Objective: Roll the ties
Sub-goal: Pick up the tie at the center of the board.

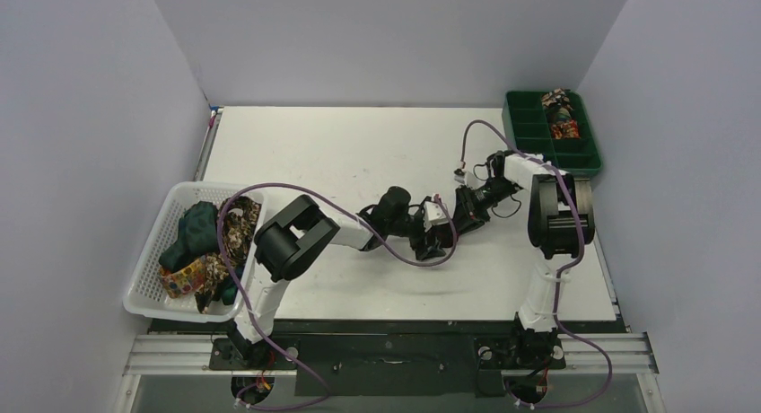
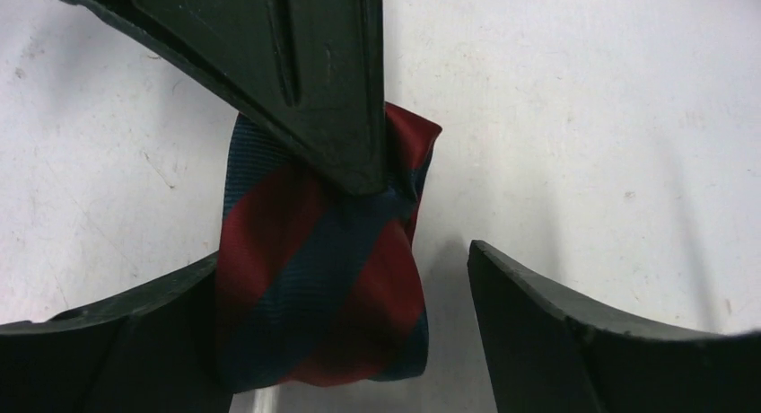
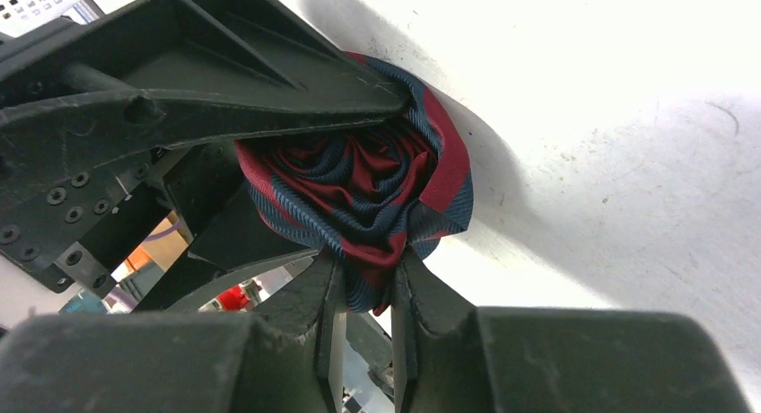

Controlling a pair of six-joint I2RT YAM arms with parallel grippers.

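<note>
Free desk (image 1: 341, 144) lies all round, the white basket (image 1: 144, 285) and green tray (image 1: 529, 130) well apart at its edges. Mid-desk, the navy-and-red striped tie (image 3: 359, 180) sits tightly rolled: my right end effector (image 3: 368, 271) clenches its rim, my left end effector (image 2: 345, 283) stands released around it. Only the right wrist view shows the spiral

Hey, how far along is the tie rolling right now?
Done: a few rolled ties sit in the green tray. In hand: the navy-red tie is rolled up, pinched by the right fingers, with the left fingers open around it. Remaining: several loose ties in the white basket.
</note>
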